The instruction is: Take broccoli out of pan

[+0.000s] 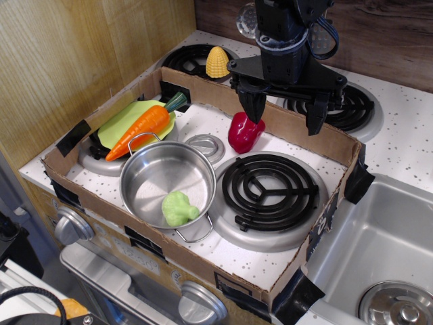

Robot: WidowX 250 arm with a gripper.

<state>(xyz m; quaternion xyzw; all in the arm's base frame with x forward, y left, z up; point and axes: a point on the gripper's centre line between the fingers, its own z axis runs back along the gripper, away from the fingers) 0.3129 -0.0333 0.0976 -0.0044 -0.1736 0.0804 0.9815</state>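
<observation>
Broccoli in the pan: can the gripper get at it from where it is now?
Probably yes. The broccoli lies uncovered in the open pan, near its front rim. The gripper hangs open, apart from it, behind the red pepper.

Carrot (141, 128) on plate (122, 118) (lime-green); red pepper (245, 132), corn (217, 61).

We see the pan (168, 181) sitting inside a low cardboard tray (203, 261) on the toy stove. The broccoli (178, 208) lies at the pan's near right rim, wholly inside the pan. Behind the pan to the left, a carrot (143, 126) rests on a green plate (122, 122). Just behind the pan lies a small silver lid (206, 144). To the pan's right is a black coil burner (270, 189). Behind the pan to the right, the gripper (284, 112) hangs with fingers spread, apparently just above a red pepper (245, 133). A yellow corn (217, 62) stands farther behind the pan.
</observation>
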